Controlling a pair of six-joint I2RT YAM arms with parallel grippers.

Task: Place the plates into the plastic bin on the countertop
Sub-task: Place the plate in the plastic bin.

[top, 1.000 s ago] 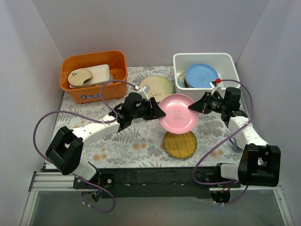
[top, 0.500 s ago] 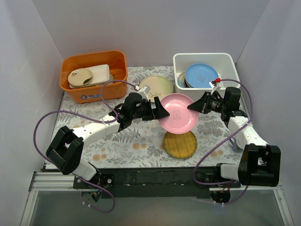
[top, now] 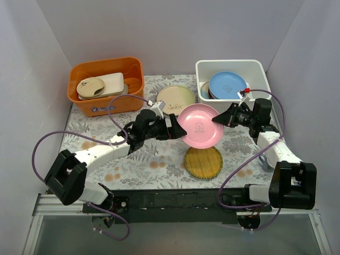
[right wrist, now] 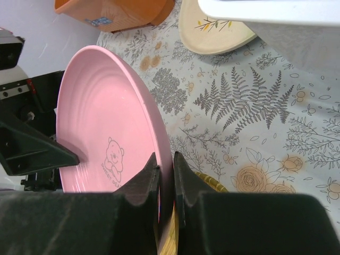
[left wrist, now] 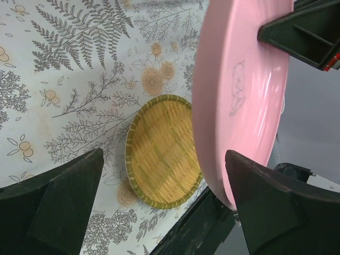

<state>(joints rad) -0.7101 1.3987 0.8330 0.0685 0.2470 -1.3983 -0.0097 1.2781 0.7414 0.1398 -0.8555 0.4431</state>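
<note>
A pink plate (top: 200,126) hangs tilted above the countertop (top: 143,159), and my right gripper (top: 218,120) is shut on its right rim. The right wrist view shows both fingers pinching the pink plate's (right wrist: 106,122) edge at the gripper (right wrist: 166,159). My left gripper (top: 178,130) stands open just left of the plate, its jaws wide and not touching it (left wrist: 239,90). Under the plate lies a yellow textured plate (top: 203,162). A cream plate with a leaf sprig (top: 176,98) rests further back. The white plastic bin (top: 229,62) at the back right holds a blue plate (top: 227,84) on top of others.
An orange tub (top: 106,85) with cream dishes stands at the back left. Grey walls close in on both sides and behind. The countertop's black front edge (top: 175,197) runs between the arm bases. The yellow plate (left wrist: 162,151) lies near that edge.
My left gripper opened off the pink plate's left rim and drew back to the left. The plate now hangs from the right gripper alone, which has barely moved.
</note>
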